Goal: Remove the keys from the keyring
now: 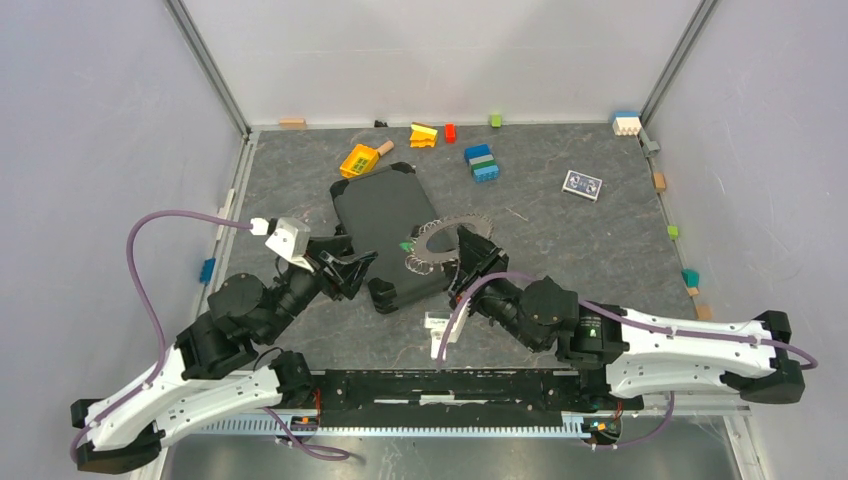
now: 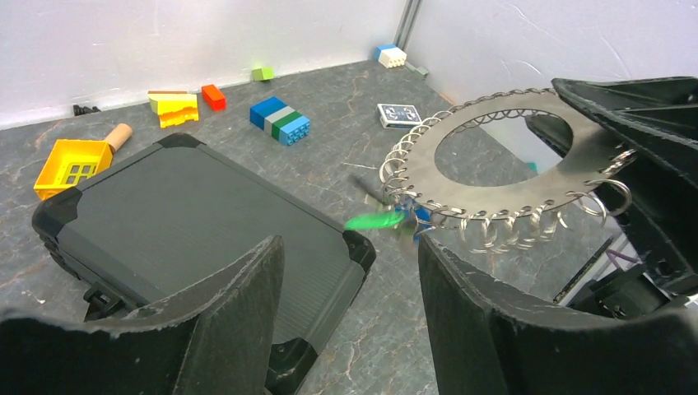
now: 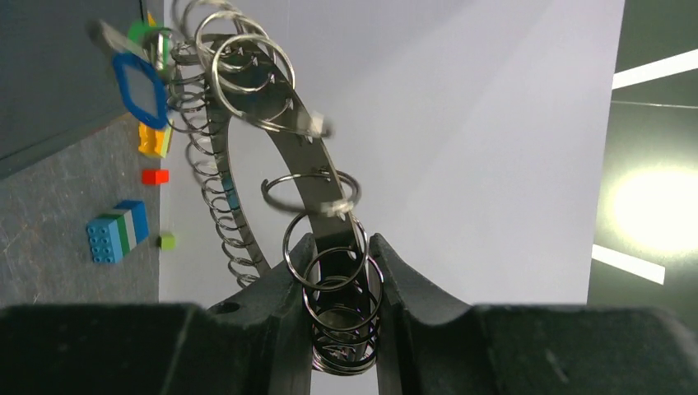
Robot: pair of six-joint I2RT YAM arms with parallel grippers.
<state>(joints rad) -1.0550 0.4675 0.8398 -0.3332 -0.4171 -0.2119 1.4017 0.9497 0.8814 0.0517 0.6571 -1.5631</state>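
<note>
The keyring (image 1: pixel 452 224) is a wide flat metal ring with many small wire rings along its rim, held in the air over the black case (image 1: pixel 385 230). My right gripper (image 1: pixel 468 258) is shut on its near edge; the right wrist view has the band (image 3: pixel 296 140) rising from between the jaws (image 3: pixel 340 247). Of the keys, a blue-headed one (image 3: pixel 140 86) hangs at the ring's far side beside a green tag (image 3: pixel 141 31); both are blurred in the left wrist view (image 2: pixel 374 220). My left gripper (image 2: pixel 350 247) stands open just short of the ring (image 2: pixel 510 197), holding nothing.
The black case (image 2: pixel 189 214) lies flat under and left of the ring. At the back are a yellow toy (image 1: pixel 358 160), stacked blue and green bricks (image 1: pixel 482 163) and a card box (image 1: pixel 582 184). A small white piece (image 1: pixel 437 322) near the front is part of my right arm. Walls enclose three sides.
</note>
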